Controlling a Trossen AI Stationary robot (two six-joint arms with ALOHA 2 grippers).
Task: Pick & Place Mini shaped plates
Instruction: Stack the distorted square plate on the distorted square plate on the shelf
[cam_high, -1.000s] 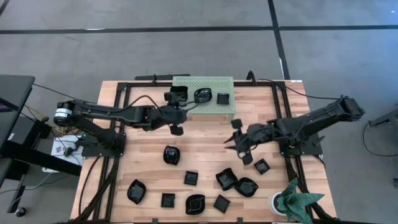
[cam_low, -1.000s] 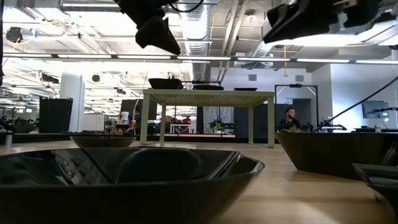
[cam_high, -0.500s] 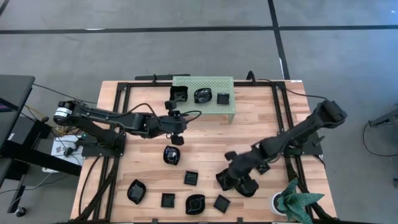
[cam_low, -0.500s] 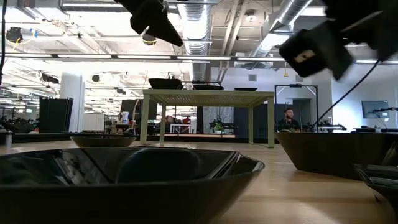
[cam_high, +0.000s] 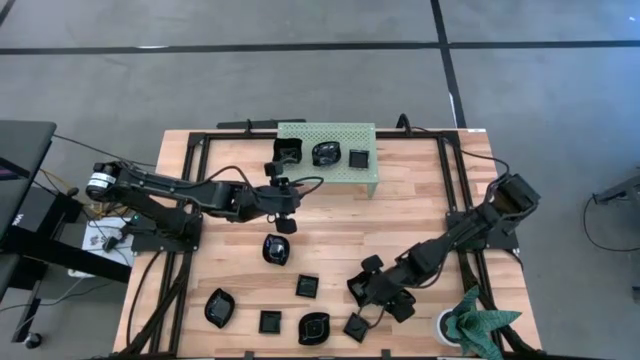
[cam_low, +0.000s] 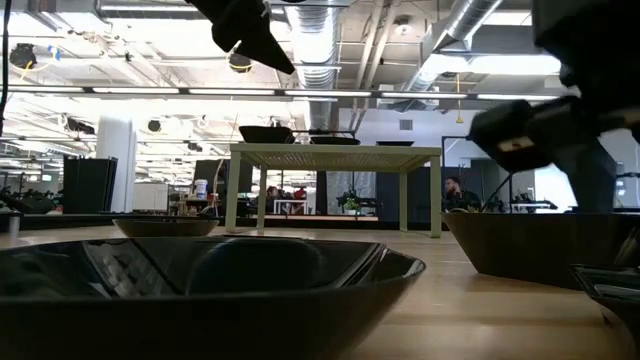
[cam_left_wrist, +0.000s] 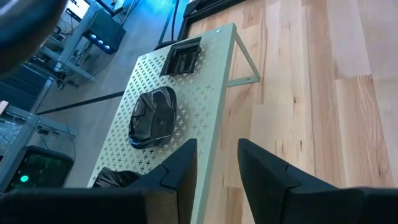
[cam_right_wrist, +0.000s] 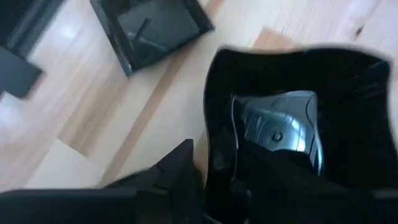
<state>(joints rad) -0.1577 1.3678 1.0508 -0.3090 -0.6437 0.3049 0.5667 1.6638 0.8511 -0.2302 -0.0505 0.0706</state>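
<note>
Several glossy black mini plates lie on the wooden table near its near edge, among them a round one (cam_high: 275, 249), a square one (cam_high: 308, 286) and a wavy-edged one (cam_high: 365, 288). Three more sit on the pale green perforated rack (cam_high: 327, 175) at the far edge. My left gripper (cam_high: 284, 224) hovers empty and slightly open between the rack and the round plate. My right gripper (cam_high: 372, 284) is down at the wavy-edged plate (cam_right_wrist: 348, 93), open, with one finger (cam_right_wrist: 277, 134) inside the bowl and the other (cam_right_wrist: 180, 168) outside its rim. My right gripper straddles the wavy plate's rim (cam_right_wrist: 211, 118), coming from above on a slant, one finger inside and one outside. The plate rests on the table. Whether the fingers touch the rim, I cannot tell.
A green cloth-like object (cam_high: 480, 322) and a white cup (cam_high: 445, 326) stand at the near right corner. Black frame rails (cam_high: 190, 200) run along the table's sides. Bare wood lies between the rack and the plates. A large plate (cam_low: 200, 290) fills the low view's foreground.
My right gripper has swept from mid-table on the right toward the near edge and dropped down onto the wavy-edged plate. My left gripper drew back a little from the rack toward the near edge, then held still.
</note>
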